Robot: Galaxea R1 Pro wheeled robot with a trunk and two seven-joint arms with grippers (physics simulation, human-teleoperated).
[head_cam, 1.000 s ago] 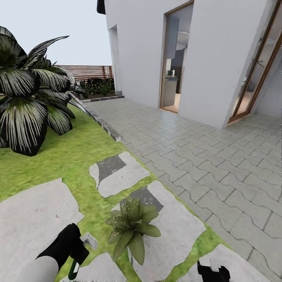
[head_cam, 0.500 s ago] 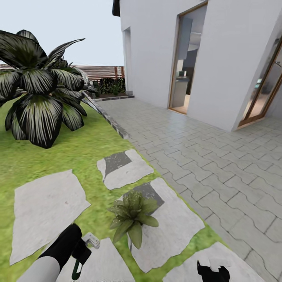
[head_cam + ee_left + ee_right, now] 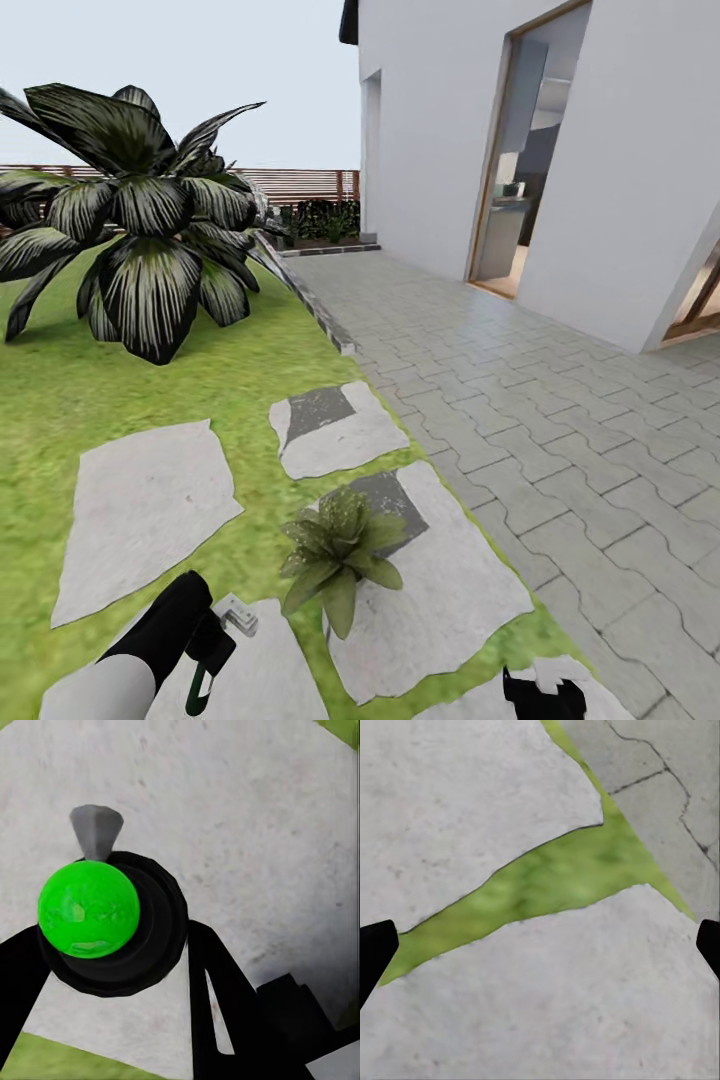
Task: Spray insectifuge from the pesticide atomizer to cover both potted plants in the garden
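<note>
One potted plant [image 3: 338,560], a low rosette of pointed green leaves, stands on a grey stepping stone in the garden, low in the middle of the head view. Just left of it my left gripper [image 3: 200,640] is shut on the pesticide atomizer [image 3: 232,613], whose dark green handle hangs below. In the left wrist view the pesticide atomizer [image 3: 88,909] appears as a bright green round part with a grey tip, held between black fingers [image 3: 217,1005]. My right gripper [image 3: 545,692] hangs open over stone and grass, fingertips [image 3: 375,945] far apart.
A huge dark striped-leaf bush [image 3: 150,230] grows on the lawn at the left. Grey stepping stones [image 3: 140,510] lie in the grass. A paved terrace [image 3: 560,430] runs along the white house wall [image 3: 640,200] with an open doorway [image 3: 520,190]. A slatted fence [image 3: 300,185] closes the back.
The whole picture has shifted rightward, so the camera has turned left; more lawn and bush now show. Both arms and the held atomizer keep their places in the view.
</note>
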